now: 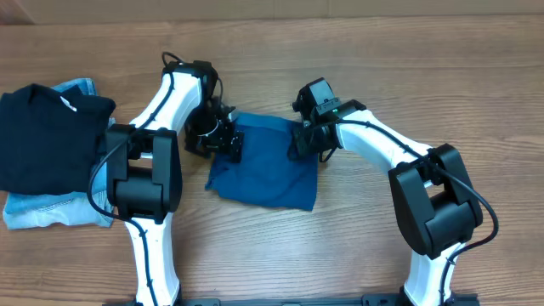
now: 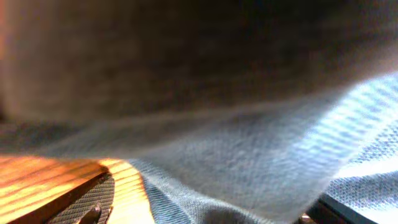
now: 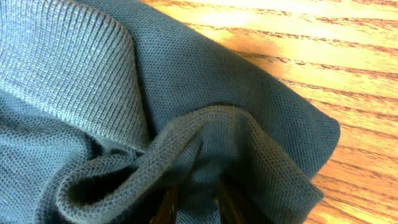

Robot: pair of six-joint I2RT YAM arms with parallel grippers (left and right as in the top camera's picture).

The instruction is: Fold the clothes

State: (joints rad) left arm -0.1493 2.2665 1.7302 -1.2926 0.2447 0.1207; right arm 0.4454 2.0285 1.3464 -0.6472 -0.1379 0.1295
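The clothes [image 1: 265, 166] are one teal-blue garment lying partly folded at the table's middle. My left gripper [image 1: 226, 142] is at its upper left edge. In the left wrist view the fingers [image 2: 211, 214] stand wide apart, with the blue fabric [image 2: 249, 162] lying between and over them. My right gripper [image 1: 304, 141] is at the garment's upper right edge. In the right wrist view its fingers [image 3: 194, 200] are close together, slightly parted at a raised fold of the teal fabric [image 3: 93, 81].
A black folded garment [image 1: 47, 136] lies at the far left on top of light blue jeans [image 1: 42, 212]. Bare wooden table [image 1: 357, 246] surrounds the garment, and both arm bases stand at the front edge.
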